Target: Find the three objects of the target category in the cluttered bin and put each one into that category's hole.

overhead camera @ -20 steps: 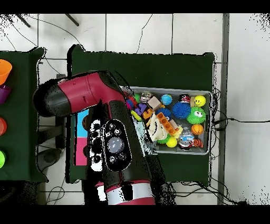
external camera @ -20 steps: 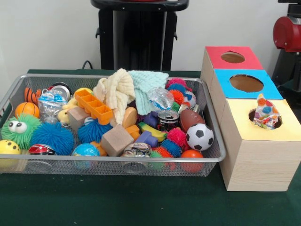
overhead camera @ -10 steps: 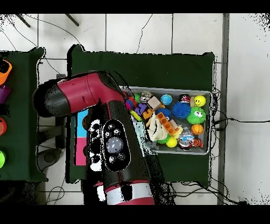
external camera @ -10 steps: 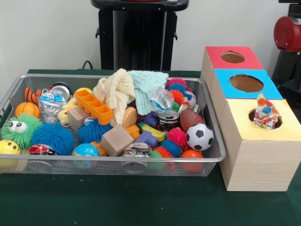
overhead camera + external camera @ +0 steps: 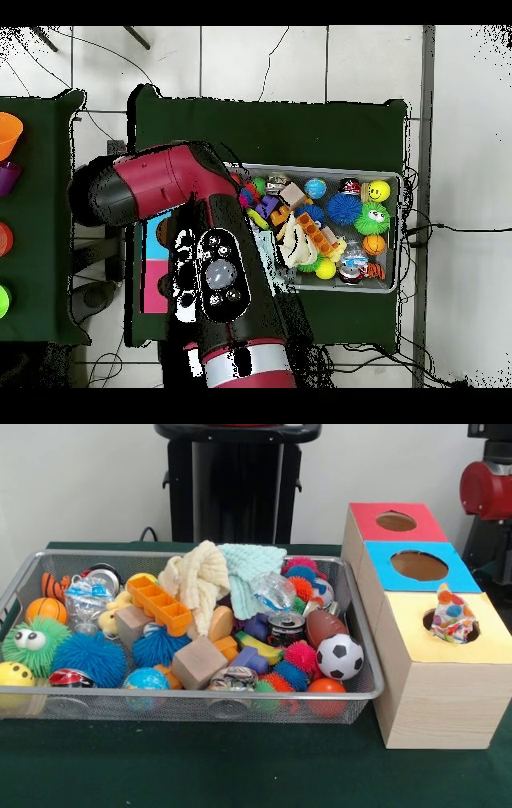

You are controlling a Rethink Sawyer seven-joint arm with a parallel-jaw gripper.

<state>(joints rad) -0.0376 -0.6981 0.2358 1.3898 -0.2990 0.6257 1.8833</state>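
Clutter fills the wire bin (image 5: 192,700) toward the table's (image 5: 200,768) left edge: a green googly-eyed puffer (image 5: 34,642), an orange tray (image 5: 158,605), cream and mint cloths (image 5: 224,572), a soda can (image 5: 286,628), a soccer ball (image 5: 339,656). Toward the right edge stands the wooden box row (image 5: 436,696) with red, blue and yellow tops; a crumpled colourful wrapper (image 5: 452,616) sits in the yellow hole. The arm (image 5: 215,285) covers the boxes from overhead; whether its jaws are open or closed I cannot tell.
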